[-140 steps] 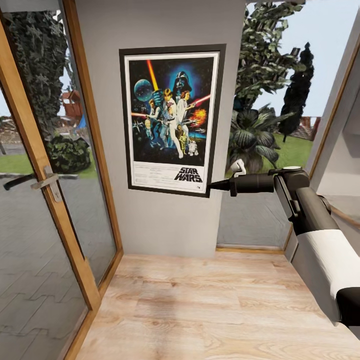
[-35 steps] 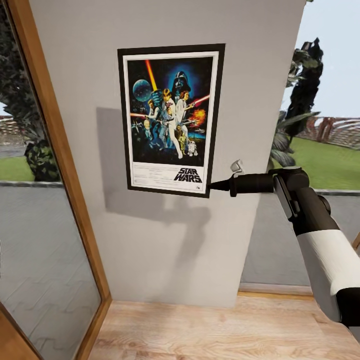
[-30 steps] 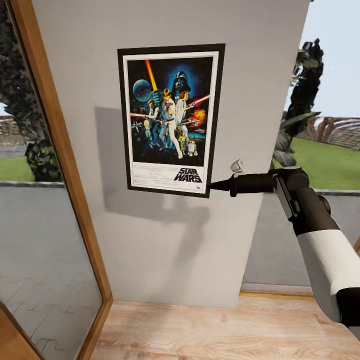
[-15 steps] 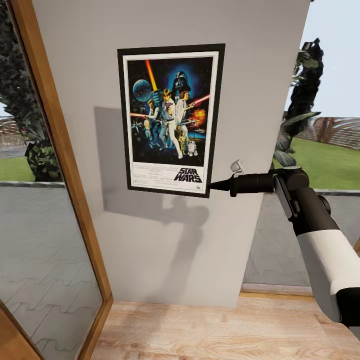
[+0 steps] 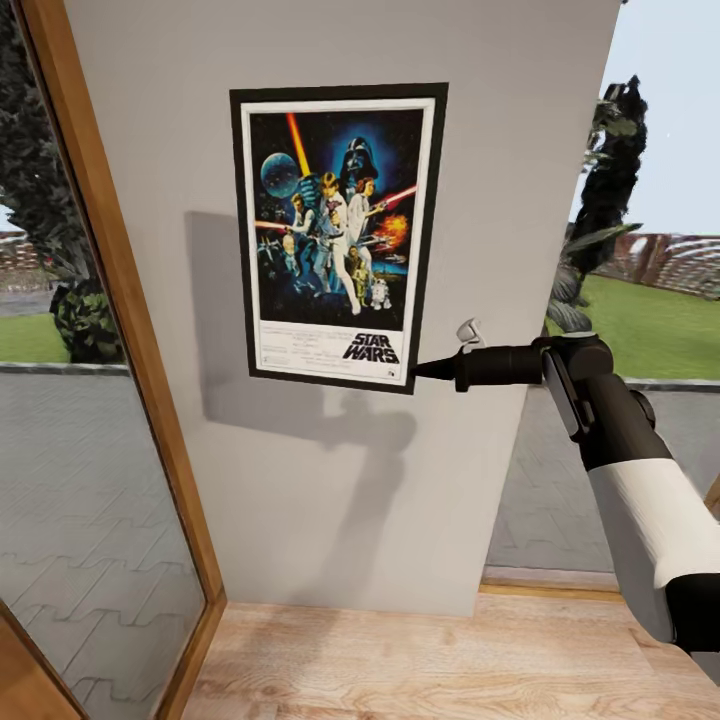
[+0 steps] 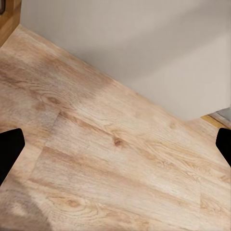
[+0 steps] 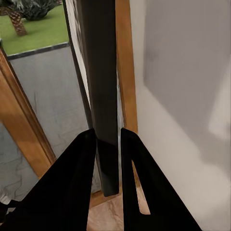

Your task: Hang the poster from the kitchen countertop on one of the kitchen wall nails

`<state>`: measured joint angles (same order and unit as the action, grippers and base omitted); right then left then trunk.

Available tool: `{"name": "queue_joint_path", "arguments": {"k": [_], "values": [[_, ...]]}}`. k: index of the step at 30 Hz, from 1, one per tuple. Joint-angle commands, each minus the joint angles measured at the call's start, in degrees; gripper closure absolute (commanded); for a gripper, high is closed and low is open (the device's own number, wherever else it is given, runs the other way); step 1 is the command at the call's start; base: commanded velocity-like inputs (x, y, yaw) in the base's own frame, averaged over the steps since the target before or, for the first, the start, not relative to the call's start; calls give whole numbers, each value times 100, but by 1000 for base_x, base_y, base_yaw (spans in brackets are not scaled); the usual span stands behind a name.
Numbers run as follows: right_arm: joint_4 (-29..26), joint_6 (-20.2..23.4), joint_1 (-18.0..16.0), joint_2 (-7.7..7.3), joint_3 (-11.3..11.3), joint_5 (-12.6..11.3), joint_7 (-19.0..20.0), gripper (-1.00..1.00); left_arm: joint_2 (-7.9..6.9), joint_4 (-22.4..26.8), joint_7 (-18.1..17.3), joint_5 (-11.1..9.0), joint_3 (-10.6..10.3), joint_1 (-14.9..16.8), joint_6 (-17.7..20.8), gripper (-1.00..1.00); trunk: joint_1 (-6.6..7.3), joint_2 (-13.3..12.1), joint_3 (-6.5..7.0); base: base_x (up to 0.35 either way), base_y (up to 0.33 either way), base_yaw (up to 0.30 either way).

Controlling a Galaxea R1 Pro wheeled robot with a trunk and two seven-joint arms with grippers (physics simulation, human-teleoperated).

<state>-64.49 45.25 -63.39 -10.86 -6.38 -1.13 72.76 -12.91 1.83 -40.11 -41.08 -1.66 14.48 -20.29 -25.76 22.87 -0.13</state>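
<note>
Right claw (image 5: pixel 418 370) pinches the upright poster (image 5: pixel 337 235) at its lower corner.

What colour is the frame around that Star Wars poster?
Black, with a white border just inside it. The head view shows the poster best, held at its lower corner by the right gripper.

At the right of the head view, the right arm (image 5: pixel 640 500) has a white forearm sleeve between black sections, a rounded black wrist joint and a slim black cylinder tapering to the right gripper (image 5: pixel 418 370). A small white fitting sits on top of that cylinder. In both wrist views the fingers (image 7: pixel 72 183) are plain matte black.
</note>
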Motion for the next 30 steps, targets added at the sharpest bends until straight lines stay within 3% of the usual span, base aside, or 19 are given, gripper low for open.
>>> {"name": "queue_joint_path", "arguments": {"k": [1,15,30], "values": [[-1,60,-18,15,-6,-15,6,100,-1,-8,-14,-15,-19,3,-28,-100,-2,5,-3,0,0,0],[30,97,-276,48,-4,-11,1,100,-1,-8,-14,-15,-19,3,-28,-100,-2,5,-3,0,0,0],[52,96,-288,49,-3,-7,-8,100,-1,-8,-14,-15,-19,3,-28,-100,-2,5,-3,0,0,0]]}}
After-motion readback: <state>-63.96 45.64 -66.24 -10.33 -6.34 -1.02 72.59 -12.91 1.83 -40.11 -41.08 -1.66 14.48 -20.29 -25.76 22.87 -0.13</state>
